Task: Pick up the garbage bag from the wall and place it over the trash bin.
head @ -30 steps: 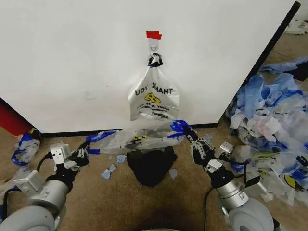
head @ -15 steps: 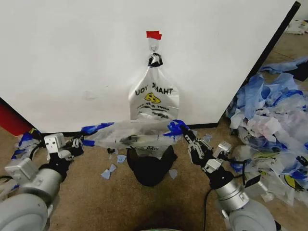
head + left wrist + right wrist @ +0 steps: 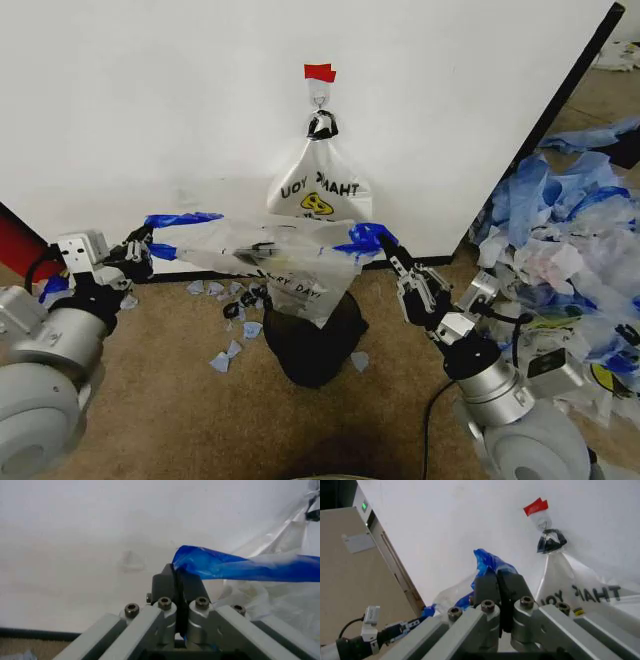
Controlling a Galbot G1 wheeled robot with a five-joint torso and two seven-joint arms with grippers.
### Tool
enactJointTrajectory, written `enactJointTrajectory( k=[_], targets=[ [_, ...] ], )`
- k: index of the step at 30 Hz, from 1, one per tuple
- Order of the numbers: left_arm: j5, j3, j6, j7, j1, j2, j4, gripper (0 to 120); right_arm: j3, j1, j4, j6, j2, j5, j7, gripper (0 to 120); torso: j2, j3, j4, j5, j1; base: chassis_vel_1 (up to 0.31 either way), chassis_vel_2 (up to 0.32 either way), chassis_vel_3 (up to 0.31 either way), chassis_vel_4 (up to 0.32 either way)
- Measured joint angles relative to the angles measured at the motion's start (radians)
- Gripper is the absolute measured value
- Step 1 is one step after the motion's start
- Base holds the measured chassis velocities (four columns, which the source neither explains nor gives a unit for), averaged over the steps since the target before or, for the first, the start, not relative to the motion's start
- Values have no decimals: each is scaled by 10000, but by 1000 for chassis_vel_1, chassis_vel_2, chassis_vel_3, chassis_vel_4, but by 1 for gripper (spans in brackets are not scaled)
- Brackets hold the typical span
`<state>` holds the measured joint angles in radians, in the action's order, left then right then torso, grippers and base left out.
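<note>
The garbage bag, clear with blue handles, hangs stretched out flat between my two grippers, just above the black mesh trash bin on the floor by the wall. My left gripper is shut on the bag's left blue handle, as its fingers show close up. My right gripper is shut on the right blue handle. The bag's lower part droops onto the bin's rim and hides the bin's opening.
A second clear smiley bag with a black top hangs from the hook under the red tape. A heap of blue-and-white plastic scraps lies at the right. Small scraps litter the carpet left of the bin.
Both grippers have risen with the bag. The left one swung out to the left, pulling the bag wider and higher over the bin.
</note>
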<state>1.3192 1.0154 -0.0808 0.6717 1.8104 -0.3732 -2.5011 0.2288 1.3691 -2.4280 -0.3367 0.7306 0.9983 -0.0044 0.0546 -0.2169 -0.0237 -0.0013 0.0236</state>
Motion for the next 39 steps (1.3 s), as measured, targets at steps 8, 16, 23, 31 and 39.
enactJointTrajectory(
  k=[8, 16, 23, 31, 39],
  targets=[
    [725, -3, -3, 215, -16, 34, 6, 0, 379, 276, -678, 396, -378, 92, 873, 0, 0, 0, 0, 3, 0, 0, 0, 0, 0],
    [606, -1118, 23, 83, 87, -46, 12, 0, 579, 277, -755, 779, -456, 256, 1866, 0, 0, 0, 1, 0, -1, 0, 0, 0, 0],
    [1216, -1194, -109, -98, 22, 369, 13, 0, 1103, 357, -754, 896, -735, 526, 1960, 0, 0, 0, -2, 4, -1, 0, 0, 0, 0],
    [2065, -723, -111, 214, 18, 960, 11, 0, 1645, 647, -740, 1495, -801, 765, 3164, 0, 0, 0, -2, 5, -1, 0, 0, 0, 0],
    [2004, -1416, 45, 302, -151, 791, 9, 0, 1634, 719, -732, 1941, -699, 661, 4154, 0, 0, 0, -2, 2, -1, 0, 0, 0, 0]
  ],
)
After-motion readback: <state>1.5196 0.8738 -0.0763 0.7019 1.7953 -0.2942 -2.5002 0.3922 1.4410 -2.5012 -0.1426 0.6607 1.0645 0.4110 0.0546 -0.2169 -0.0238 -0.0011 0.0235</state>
